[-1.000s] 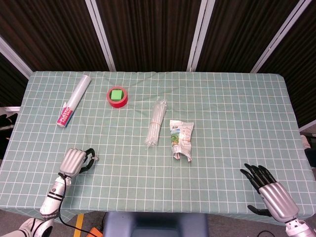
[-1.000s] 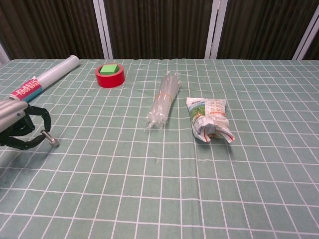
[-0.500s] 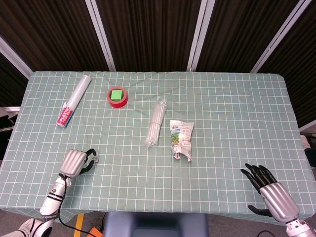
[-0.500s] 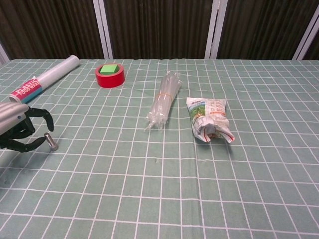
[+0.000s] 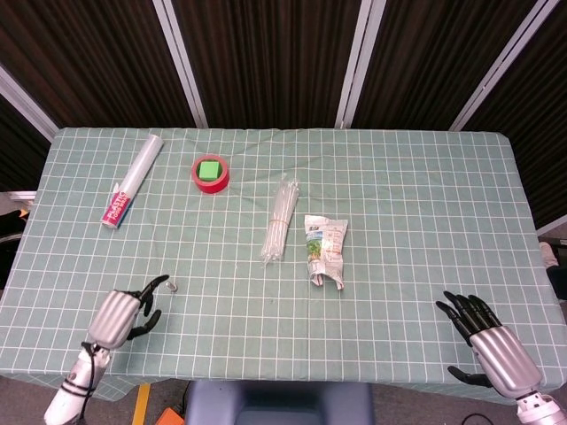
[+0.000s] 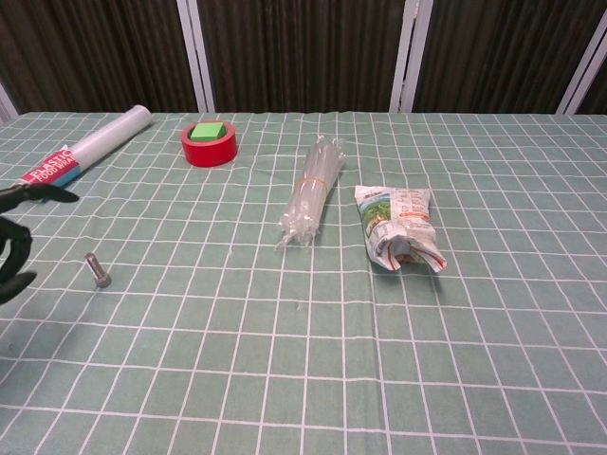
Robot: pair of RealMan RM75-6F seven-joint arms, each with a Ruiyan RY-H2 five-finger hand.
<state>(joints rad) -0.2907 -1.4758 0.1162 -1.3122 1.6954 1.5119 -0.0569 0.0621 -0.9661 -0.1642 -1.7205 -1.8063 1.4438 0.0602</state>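
While the left robot hand (image 5: 124, 312) hovered with its fingers spread and empty, the bolt (image 5: 174, 286) lay on the desk (image 5: 416, 204) just off its fingertips, at about two o'clock from the palm and apart from it. Judging by that, the bolt had been set down, with little left to do. The right robot hand (image 5: 485, 338) hovered with fingers apart, holding nothing, at the desk's five o'clock corner.

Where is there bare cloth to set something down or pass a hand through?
Bare cloth runs from the crumpled snack packet rightward to the right hand, and along the front edge between both hands. Crowded: the middle and back-left, around the clear straw bundle, red tape roll and plastic-wrap tube.
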